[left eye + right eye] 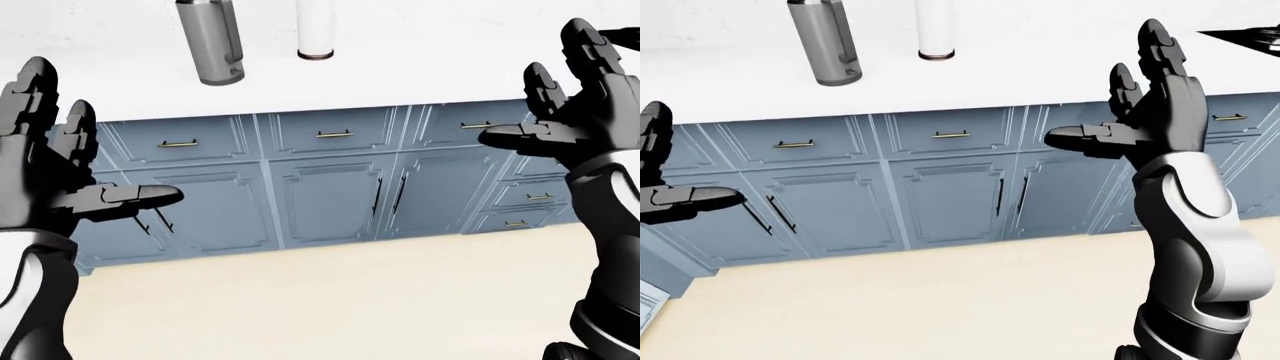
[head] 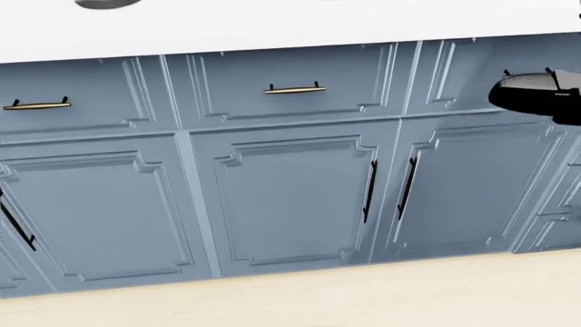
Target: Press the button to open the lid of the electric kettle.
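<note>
The electric kettle (image 1: 212, 41) is a grey metal cylinder with a side handle, standing on the white countertop (image 1: 420, 67) at the upper left of both eye views. Its top is cut off by the picture edge, so lid and button do not show. Only its base edge (image 2: 107, 3) shows in the head view. My left hand (image 1: 95, 154) is raised at the left, open, fingers spread, holding nothing. My right hand (image 1: 1118, 97) is raised at the right, open too, well apart from the kettle. Its thumb tip (image 2: 536, 95) pokes into the head view.
A white cylinder (image 1: 314, 30) stands on the counter right of the kettle. Blue cabinet doors and drawers (image 2: 291, 197) run below the counter, over a beige floor (image 1: 330, 300). A black cooktop corner (image 1: 1250, 37) shows at the upper right.
</note>
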{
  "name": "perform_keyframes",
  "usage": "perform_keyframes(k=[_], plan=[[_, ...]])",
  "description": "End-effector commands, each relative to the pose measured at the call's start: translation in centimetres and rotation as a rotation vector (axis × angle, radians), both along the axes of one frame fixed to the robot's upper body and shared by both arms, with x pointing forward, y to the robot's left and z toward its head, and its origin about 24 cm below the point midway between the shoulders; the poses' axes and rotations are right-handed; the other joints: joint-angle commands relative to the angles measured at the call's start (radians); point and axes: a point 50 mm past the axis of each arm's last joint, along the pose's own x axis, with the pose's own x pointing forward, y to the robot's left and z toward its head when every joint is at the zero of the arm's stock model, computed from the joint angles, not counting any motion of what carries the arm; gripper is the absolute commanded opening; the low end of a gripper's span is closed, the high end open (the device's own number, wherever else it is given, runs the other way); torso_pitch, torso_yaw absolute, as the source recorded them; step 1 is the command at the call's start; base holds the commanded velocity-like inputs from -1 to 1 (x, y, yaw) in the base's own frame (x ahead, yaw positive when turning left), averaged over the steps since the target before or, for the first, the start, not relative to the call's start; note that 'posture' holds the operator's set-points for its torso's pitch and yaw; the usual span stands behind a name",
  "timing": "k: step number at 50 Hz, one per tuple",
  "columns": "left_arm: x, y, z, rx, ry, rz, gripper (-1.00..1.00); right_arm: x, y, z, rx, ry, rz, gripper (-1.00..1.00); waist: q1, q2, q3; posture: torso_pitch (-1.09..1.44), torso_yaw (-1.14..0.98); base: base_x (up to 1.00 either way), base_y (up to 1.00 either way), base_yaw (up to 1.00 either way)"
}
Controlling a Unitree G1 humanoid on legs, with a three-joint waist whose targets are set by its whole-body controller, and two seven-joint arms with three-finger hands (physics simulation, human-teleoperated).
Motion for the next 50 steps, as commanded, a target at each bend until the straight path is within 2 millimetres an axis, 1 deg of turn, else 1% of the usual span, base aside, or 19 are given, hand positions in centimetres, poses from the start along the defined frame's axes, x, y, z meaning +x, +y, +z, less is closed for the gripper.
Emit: perform_keyframes(k=[1, 9, 11, 13, 14, 16, 23, 26, 27, 28, 30, 32, 34, 37, 38, 39, 40, 42, 50], plan=[[-0.74, 0.42, 1.63, 0.034, -0.081, 0.037, 1.0, -0.54, 0.42, 1.91, -0.023, -0.09, 0.019, 1.0, 0.008, -0.008, -0.022, 0.0, 0.0, 0.12, 0.0, 0.0], [-0.78, 0.48, 1.68, 0.036, -0.078, 0.04, 1.0, -0.82, 0.42, 2.27, -0.032, -0.097, 0.021, 1.0, 0.007, 0.038, -0.016, 0.0, 0.0, 0.13, 0.14, 0.0], [-0.84, 0.46, 1.7, 0.037, -0.078, 0.04, 1.0, -0.87, 0.42, 2.27, -0.03, -0.096, 0.021, 1.0, 0.002, 0.063, -0.024, 0.0, 0.0, 0.15, 0.29, 0.0], [-0.82, 0.53, 1.68, 0.032, -0.077, 0.041, 1.0, -0.89, 0.44, 2.23, -0.03, -0.095, 0.022, 1.0, -0.003, 0.117, -0.041, 0.0, 0.0, 0.14, 0.29, 0.0], [-0.86, 0.56, 1.76, 0.032, -0.079, 0.042, 1.0, -0.94, 0.47, 2.34, -0.03, -0.097, 0.024, 1.0, 0.0, 0.1, -0.034, 0.0, 0.0, 0.14, 0.3, 0.0], [-0.86, 0.55, 1.72, 0.033, -0.078, 0.043, 1.0, -0.98, 0.51, 2.33, -0.033, -0.097, 0.027, 1.0, 0.002, 0.097, -0.017, 0.0, 0.0, 0.14, 0.3, 0.0], [-0.89, 0.51, 1.7, 0.04, -0.077, 0.044, 1.0, -1.03, 0.41, 2.27, -0.036, -0.095, 0.027, 1.0, 0.012, 0.032, -0.015, 0.0, 0.0, 0.14, 0.29, 0.0], [-0.78, 0.53, 1.54, 0.043, -0.076, 0.048, 1.0, -0.98, 0.43, 2.24, -0.038, -0.096, 0.027, 1.0, 0.018, -0.017, -0.021, 0.0, 0.0, 0.14, 0.29, 0.0], [-0.71, 0.55, 1.45, 0.042, -0.073, 0.048, 1.0, -0.95, 0.41, 2.25, -0.039, -0.096, 0.027, 1.0, 0.024, -0.02, -0.028, 0.0, 0.0, 0.14, 0.3, 0.0], [-0.71, 0.53, 1.51, 0.043, -0.074, 0.048, 1.0, -0.93, 0.39, 2.26, -0.039, -0.095, 0.027, 1.0, 0.01, 0.002, -0.021, 0.0, 0.0, 0.15, 0.29, 0.0], [-0.75, 0.52, 1.59, 0.043, -0.076, 0.047, 1.0, -0.92, 0.41, 2.26, -0.041, -0.095, 0.028, 1.0, 0.009, -0.021, -0.024, 0.0, 0.0, 0.16, 0.3, 0.0], [-0.76, 0.54, 1.61, 0.042, -0.076, 0.047, 1.0, -0.92, 0.42, 2.23, -0.042, -0.094, 0.027, 1.0, 0.005, -0.017, -0.033, 0.0, 0.0, 0.16, 0.29, 0.0], [-0.79, 0.52, 1.66, 0.04, -0.078, 0.046, 1.0, -0.92, 0.43, 2.27, -0.042, -0.094, 0.026, 1.0, 0.002, -0.001, -0.023, 0.0, 0.0, 0.16, 0.29, 0.0], [-0.82, 0.51, 1.67, 0.039, -0.078, 0.044, 1.0, -0.94, 0.45, 2.35, -0.044, -0.095, 0.027, 1.0, -0.005, 0.042, -0.013, 0.0, 0.0, 0.15, 0.29, 0.0], [-0.87, 0.55, 1.69, 0.039, -0.078, 0.045, 1.0, -0.96, 0.48, 2.35, -0.045, -0.096, 0.028, 1.0, -0.007, 0.067, -0.019, 0.0, 0.0, 0.16, 0.29, 0.0], [-0.9, 0.59, 1.68, 0.039, -0.078, 0.046, 1.0, -0.97, 0.49, 2.35, -0.044, -0.096, 0.028, 1.0, -0.009, 0.109, -0.034, 0.0, 0.0, 0.15, 0.3, 0.0], [-0.91, 0.57, 1.66, 0.04, -0.077, 0.046, 1.0, -0.96, 0.47, 2.32, -0.044, -0.095, 0.027, 1.0, -0.011, 0.123, -0.051, 0.0, 0.0, 0.15, 0.3, 0.0], [-0.93, 0.54, 1.73, 0.04, -0.079, 0.044, 1.0, -0.96, 0.53, 2.29, -0.046, -0.095, 0.028, 1.0, 0.0, 0.106, -0.019, 0.0, 0.0, 0.16, 0.3, 0.0], [-0.75, 0.4, 1.69, 0.043, -0.076, 0.041, 1.0, -0.86, 0.46, 2.05, -0.045, -0.09, 0.026, 1.0, 0.013, 0.017, -0.013, 0.0, 0.0, 0.15, 0.29, 0.0]])
